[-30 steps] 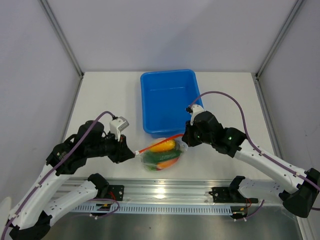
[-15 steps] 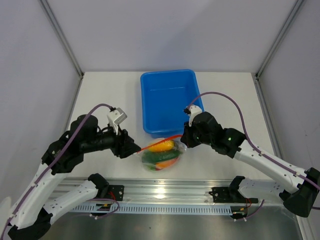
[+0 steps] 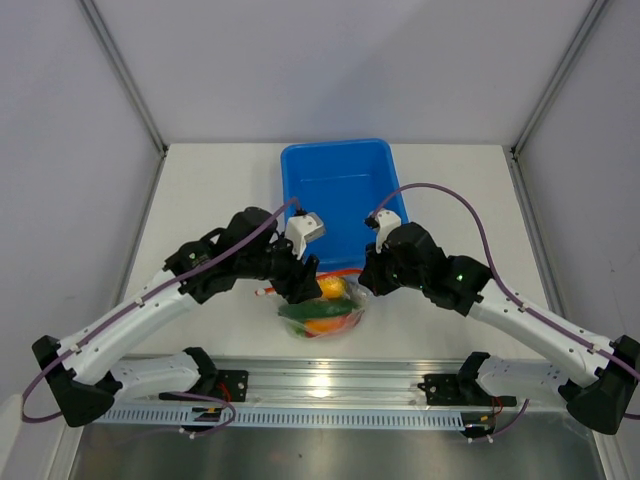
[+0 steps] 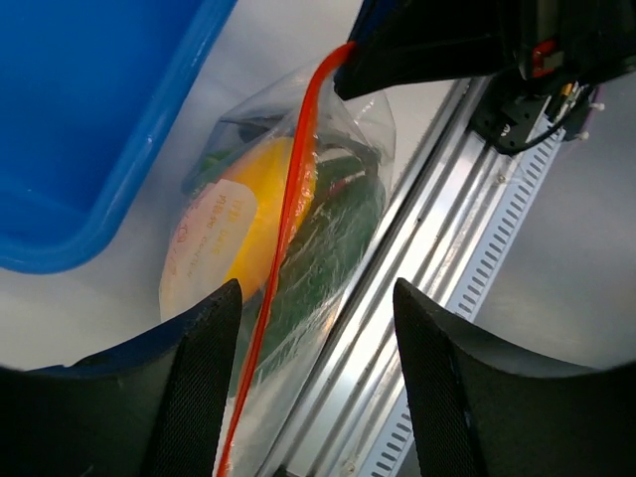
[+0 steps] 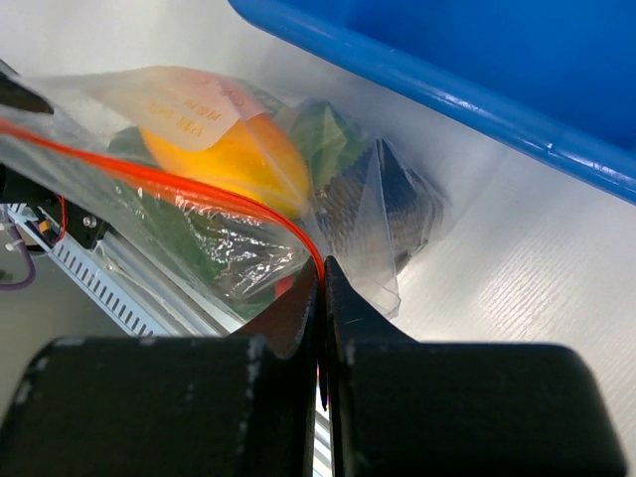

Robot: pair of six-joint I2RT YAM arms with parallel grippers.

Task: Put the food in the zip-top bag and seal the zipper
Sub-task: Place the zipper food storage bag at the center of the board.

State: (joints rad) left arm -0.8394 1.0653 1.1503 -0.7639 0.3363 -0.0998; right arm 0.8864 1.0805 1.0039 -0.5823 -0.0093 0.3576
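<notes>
The clear zip-top bag (image 3: 322, 312) lies in front of the blue tub, with the orange-yellow pepper (image 3: 330, 289) and a large green cucumber (image 3: 318, 309) inside. My right gripper (image 3: 366, 279) is shut on the right end of the red-orange zipper (image 3: 346, 271); its wrist view shows the zipper (image 5: 214, 199) pinched between the jaws (image 5: 321, 273). My left gripper (image 3: 303, 284) is open over the bag's left part. In its wrist view the zipper (image 4: 288, 209) runs between the spread fingers (image 4: 316, 290), close to the left one. The pepper (image 4: 260, 214) shows through the plastic.
The blue tub (image 3: 338, 200) stands just behind the bag and looks empty; its rim shows in both wrist views (image 4: 149, 149) (image 5: 447, 94). The metal rail (image 3: 320, 385) runs along the table's near edge, right in front of the bag.
My left gripper has let go of the zipper's left end, opened, and swung right to sit over the bag. The right gripper has kept its hold.
</notes>
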